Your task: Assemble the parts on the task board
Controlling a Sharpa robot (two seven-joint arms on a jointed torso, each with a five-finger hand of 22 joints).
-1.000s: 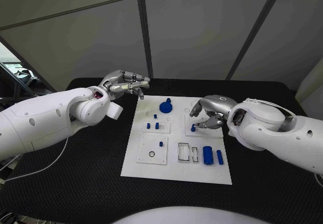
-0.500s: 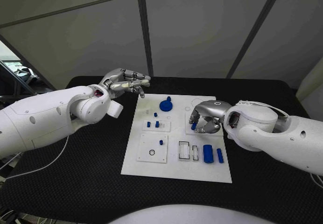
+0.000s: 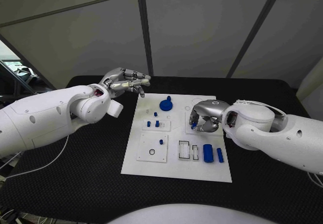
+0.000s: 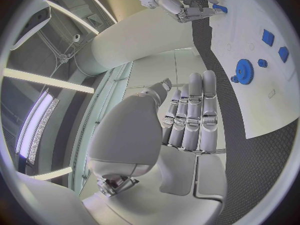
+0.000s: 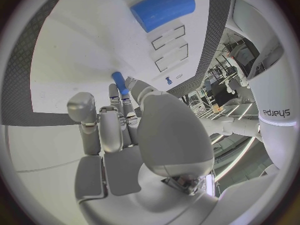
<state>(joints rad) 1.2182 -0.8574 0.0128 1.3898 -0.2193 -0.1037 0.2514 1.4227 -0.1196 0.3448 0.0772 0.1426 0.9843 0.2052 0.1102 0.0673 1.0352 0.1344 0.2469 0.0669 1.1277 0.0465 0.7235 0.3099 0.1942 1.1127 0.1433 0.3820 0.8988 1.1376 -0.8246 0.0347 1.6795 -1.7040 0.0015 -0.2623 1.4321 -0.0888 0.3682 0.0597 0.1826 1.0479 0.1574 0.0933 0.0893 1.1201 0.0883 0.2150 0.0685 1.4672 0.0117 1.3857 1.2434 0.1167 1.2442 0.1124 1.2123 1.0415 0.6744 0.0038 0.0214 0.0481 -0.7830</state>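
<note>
My right hand (image 3: 204,119) pinched a small blue peg (image 3: 193,125) over the task board (image 3: 176,169) — my left hand (image 3: 126,83) hovered beside it, fingers curled, holding nothing.

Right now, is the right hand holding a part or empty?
Holding: right hand pinches a small blue peg at its fingertips, over the task board.

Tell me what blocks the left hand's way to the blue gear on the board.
Nothing visible. The left hand hovers off the task board's far-left corner, holding nothing; between it and the blue gear lies bare board.
</note>
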